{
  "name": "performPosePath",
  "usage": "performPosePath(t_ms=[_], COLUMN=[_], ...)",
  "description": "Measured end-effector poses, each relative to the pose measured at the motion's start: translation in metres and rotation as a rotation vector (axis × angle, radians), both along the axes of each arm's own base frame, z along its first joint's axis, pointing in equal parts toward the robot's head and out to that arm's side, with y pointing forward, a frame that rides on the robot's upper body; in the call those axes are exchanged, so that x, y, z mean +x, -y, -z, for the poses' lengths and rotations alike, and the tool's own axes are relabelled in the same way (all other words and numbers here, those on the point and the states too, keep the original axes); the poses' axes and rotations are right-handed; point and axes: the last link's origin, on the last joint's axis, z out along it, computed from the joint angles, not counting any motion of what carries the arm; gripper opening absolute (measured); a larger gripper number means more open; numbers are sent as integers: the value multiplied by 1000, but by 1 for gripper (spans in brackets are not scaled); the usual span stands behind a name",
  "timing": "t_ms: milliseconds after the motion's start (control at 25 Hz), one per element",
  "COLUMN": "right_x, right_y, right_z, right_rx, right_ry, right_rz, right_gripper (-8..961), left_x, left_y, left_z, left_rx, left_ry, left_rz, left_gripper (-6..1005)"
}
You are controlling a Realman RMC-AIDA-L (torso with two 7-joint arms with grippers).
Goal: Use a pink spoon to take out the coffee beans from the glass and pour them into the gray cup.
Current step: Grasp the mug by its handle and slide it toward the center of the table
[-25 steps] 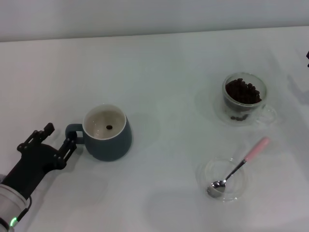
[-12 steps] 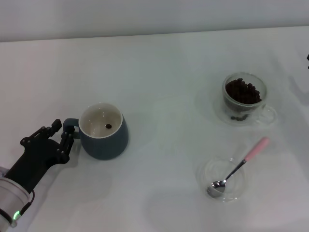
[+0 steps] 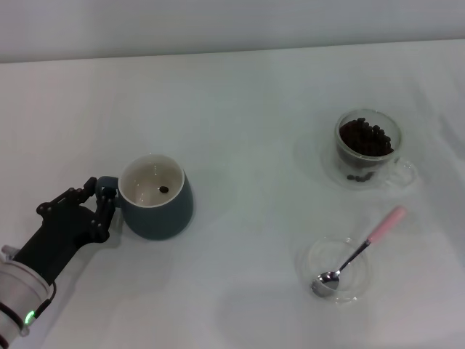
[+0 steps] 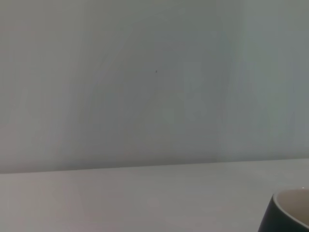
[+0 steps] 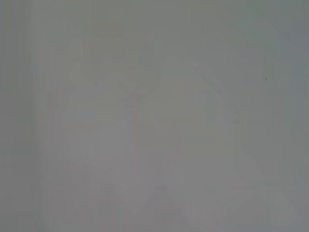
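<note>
Left gripper (image 3: 102, 201) sits at the tabletop's (image 3: 240, 109) left edge, jaws together around the gray cup's (image 3: 155, 198) handle; 1 bean (image 3: 163, 190) lies inside. Near the right edge: 1 glass (image 3: 367, 149) of beans, 1 spoon (image 3: 360, 247) in 1 dish (image 3: 314, 256).

From my right wrist I see only a plain pale grey surface (image 5: 154, 116); faint vertical streaks cross it; one tiny dark speck (image 5: 266, 79) sits on it.

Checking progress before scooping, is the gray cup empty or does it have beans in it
Nearly empty: the gray cup stands upright with one coffee bean inside.
</note>
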Motion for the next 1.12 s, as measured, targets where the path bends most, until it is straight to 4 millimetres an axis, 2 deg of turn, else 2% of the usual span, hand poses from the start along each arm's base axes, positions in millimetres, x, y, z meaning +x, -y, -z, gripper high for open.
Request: performPosePath(t_ms=[760, 1120], right_x=[1, 2], right_y=[1, 1], right_z=[0, 0], right_rx=[1, 2], right_ry=[3, 3], right_rz=[7, 8], right_gripper=[809, 804], left_x=[6, 19], left_y=[-6, -8], left_z=[6, 14], left_rx=[-26, -65], left_ry=[-23, -41], left_rz=[20, 82], left_gripper=[169, 146])
